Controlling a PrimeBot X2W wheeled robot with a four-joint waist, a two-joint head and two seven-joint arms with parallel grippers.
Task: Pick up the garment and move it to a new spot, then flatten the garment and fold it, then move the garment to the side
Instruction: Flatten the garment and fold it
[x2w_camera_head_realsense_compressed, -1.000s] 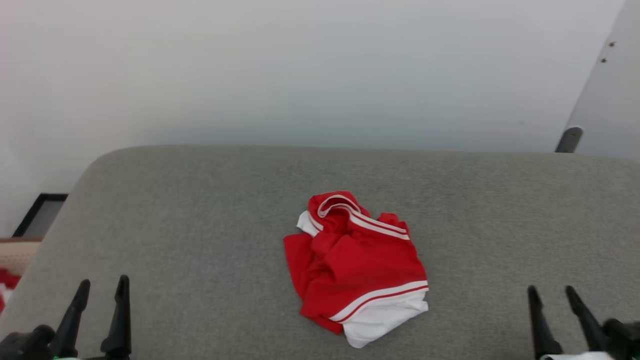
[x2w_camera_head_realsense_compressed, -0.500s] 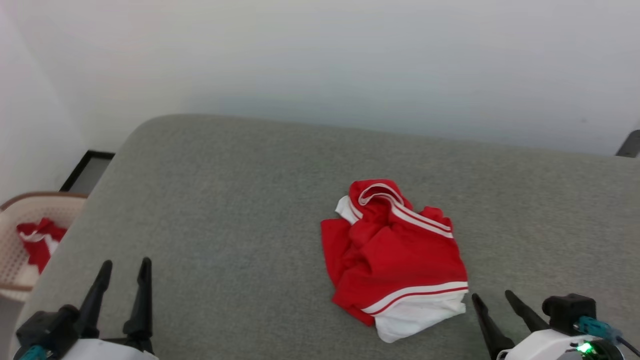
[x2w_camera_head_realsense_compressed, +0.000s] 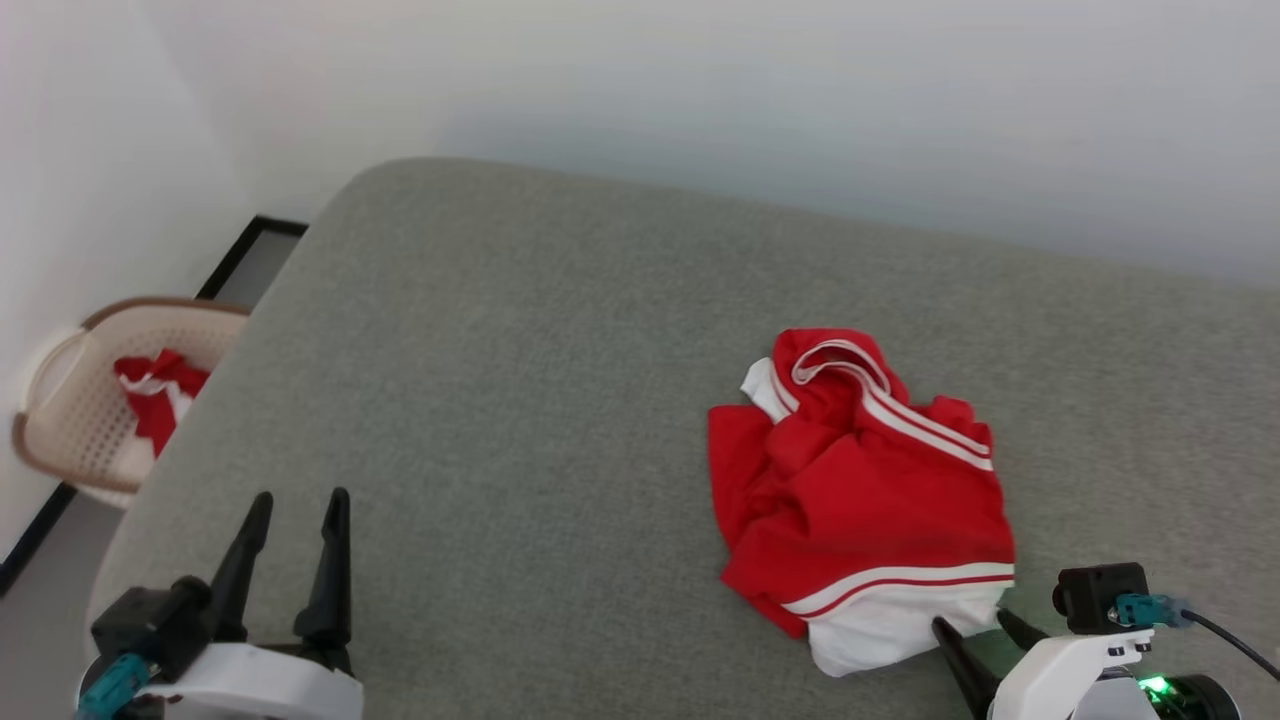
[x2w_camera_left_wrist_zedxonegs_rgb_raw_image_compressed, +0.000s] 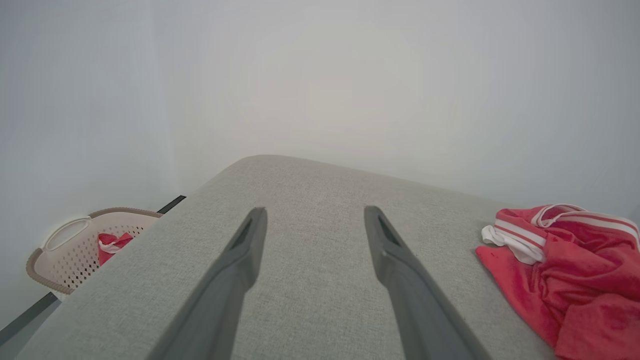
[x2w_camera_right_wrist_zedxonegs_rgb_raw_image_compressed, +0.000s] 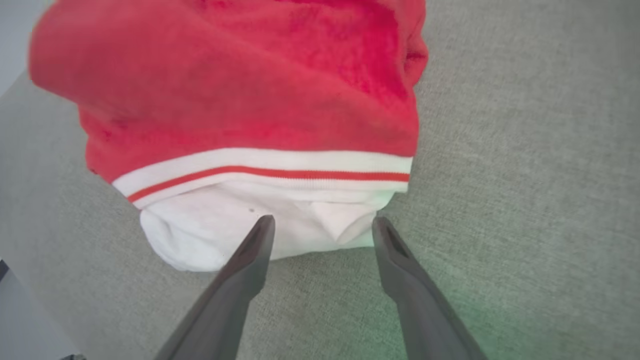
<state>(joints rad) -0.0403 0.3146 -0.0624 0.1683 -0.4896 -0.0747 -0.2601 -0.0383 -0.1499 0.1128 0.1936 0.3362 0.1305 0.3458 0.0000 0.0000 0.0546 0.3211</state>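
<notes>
Left of garment, wide grey surface reaches rounded edge.

Crumpled garment on grey surface; right gripper beside it (fingers spread)

The garment, a red jersey with white sleeves and striped trim, lies crumpled on grey fabric.

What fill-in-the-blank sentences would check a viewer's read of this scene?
1. The crumpled garment is mostly ____ in colour.
2. The right end effector, jaws open, points at the garment's ____ sleeve.
3. The left end effector hovers over the bare grey surface, with its jaws ____.
Missing words: red; white; open.
</notes>
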